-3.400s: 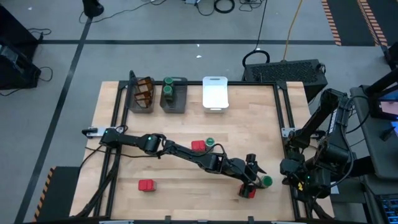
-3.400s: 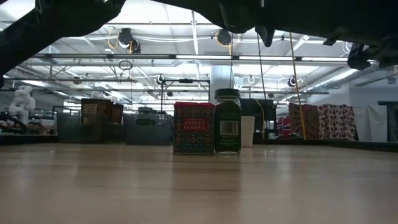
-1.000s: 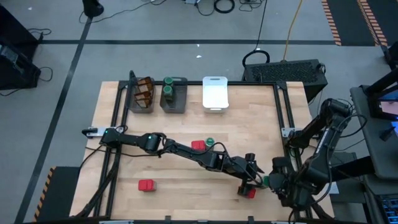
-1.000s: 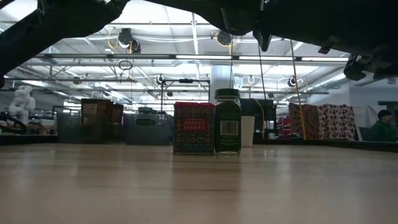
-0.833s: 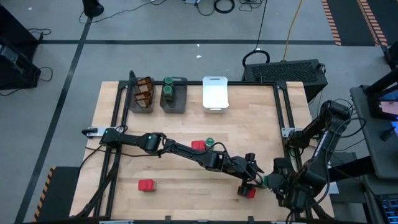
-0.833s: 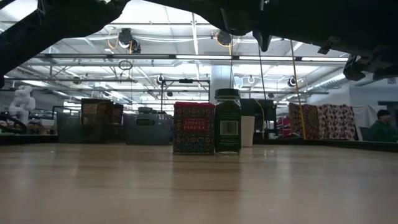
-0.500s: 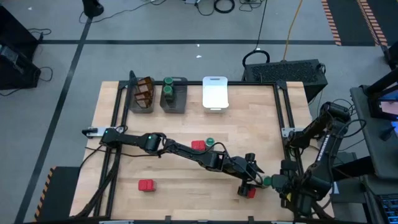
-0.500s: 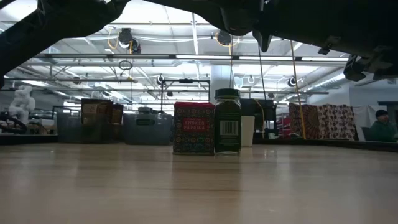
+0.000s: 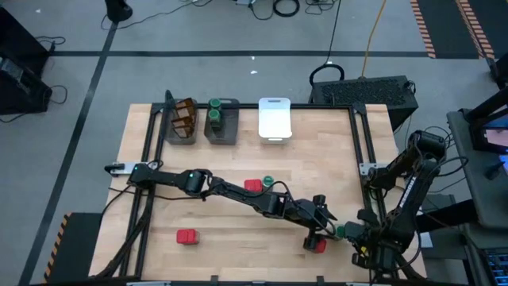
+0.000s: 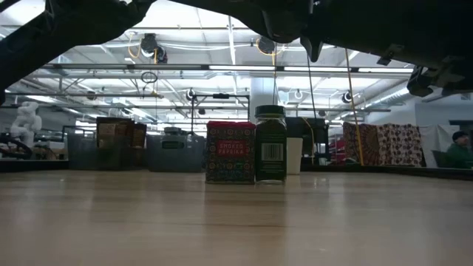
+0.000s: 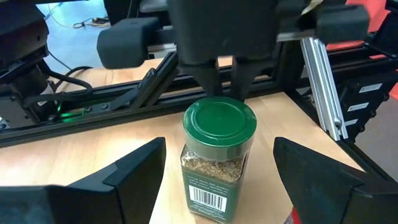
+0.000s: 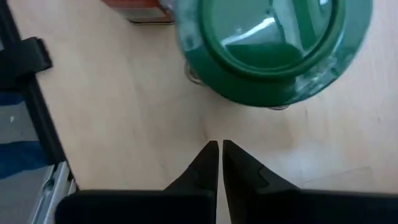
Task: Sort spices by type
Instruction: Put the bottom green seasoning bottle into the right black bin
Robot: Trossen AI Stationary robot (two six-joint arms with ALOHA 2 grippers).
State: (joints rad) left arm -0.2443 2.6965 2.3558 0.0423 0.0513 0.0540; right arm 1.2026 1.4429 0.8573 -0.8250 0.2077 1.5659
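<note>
A green-lidded spice jar (image 11: 219, 155) stands upright on the table near its front right corner (image 9: 339, 231). My left gripper (image 11: 221, 180) reaches level from the table's left and is open. Its fingers stand wide on either side of the jar without touching it. My right gripper (image 12: 219, 155) is shut and points down just beside the jar on its right (image 9: 349, 233), with bare table between its tips and the lid (image 12: 273, 50). A red tin (image 9: 316, 245) lies under the left gripper.
A red tin (image 9: 252, 185) and a green jar (image 9: 268, 182) stand mid-table, and another red tin (image 9: 186, 236) at the front left. At the back stand a grey bin with brown packets (image 9: 181, 121), a grey bin with green jars (image 9: 221, 121) and a white bin (image 9: 275, 117).
My right gripper has come down beside the green jar, shifted a little toward the table's near edge, and rolled about its own axis. The jar and the left arm have kept still.
</note>
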